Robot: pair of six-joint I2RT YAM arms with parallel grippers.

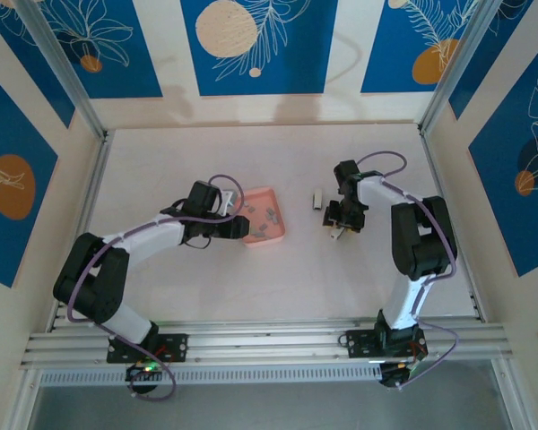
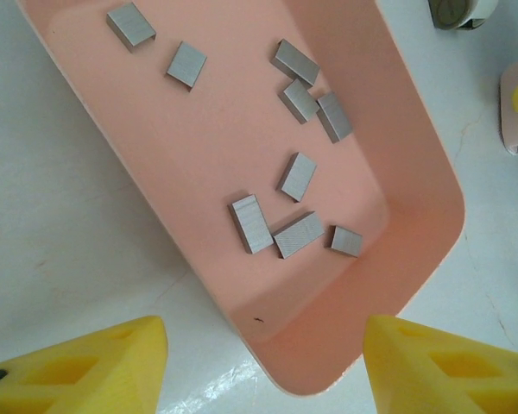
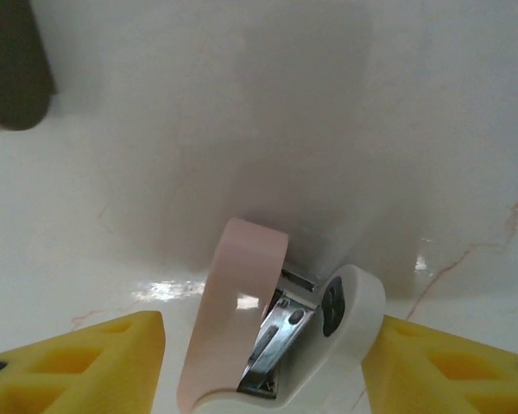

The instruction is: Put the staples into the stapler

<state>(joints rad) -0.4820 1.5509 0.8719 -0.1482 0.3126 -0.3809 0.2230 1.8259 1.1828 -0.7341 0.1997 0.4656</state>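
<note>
Several small grey staples (image 2: 298, 177) lie loose in the salmon-pink tray (image 2: 198, 147); from above the staples (image 1: 267, 215) show as grey flecks in that tray (image 1: 273, 238). My left gripper (image 2: 263, 345) hangs open over the tray's near corner, with nothing between its yellow fingers (image 2: 86, 366). It sits at the tray's left side (image 1: 240, 224). The stapler (image 3: 242, 293) has a pale pink top, a white base and a bare metal magazine between them. It lies between the fingers of my right gripper (image 3: 263, 345), which is still closing in on its sides. From above, stapler (image 1: 334, 233) and right gripper (image 1: 341, 226) are right of the tray.
A small pale block (image 1: 316, 198) lies on the white table between the tray and the right arm, its edge at the top of the left wrist view (image 2: 457, 9). Blue patterned walls and metal posts (image 1: 85, 107) enclose the table.
</note>
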